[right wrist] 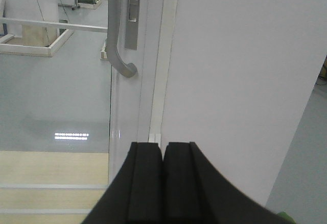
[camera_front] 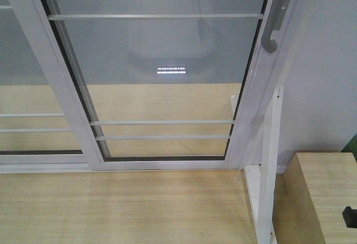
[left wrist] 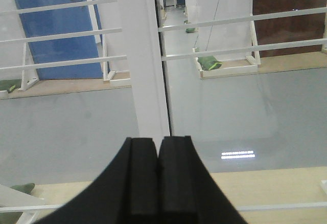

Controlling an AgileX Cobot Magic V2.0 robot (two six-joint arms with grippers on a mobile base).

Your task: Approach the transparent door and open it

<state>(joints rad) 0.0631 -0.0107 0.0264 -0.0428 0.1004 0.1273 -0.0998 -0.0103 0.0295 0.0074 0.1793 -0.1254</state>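
The transparent door (camera_front: 162, 49) stands directly ahead of the base, with its handled stile against the jamb beside the white wall (camera_front: 329, 60). It is judged to be fully shut. The curved grey handle (right wrist: 115, 40) is seen above and slightly left of the right gripper (right wrist: 163, 183), well apart from it. The right gripper and the left gripper (left wrist: 157, 178) are both pressed together and empty. The left gripper is aimed at the stile where the door meets the handleless panel (camera_front: 28, 60). For the step in hand, the right gripper is to be spread, raised and shifted left until the bar lies between its pads, then closed. The pull is to be kept parallel to the track, towards the handleless panel, so that the frame is not twisted.
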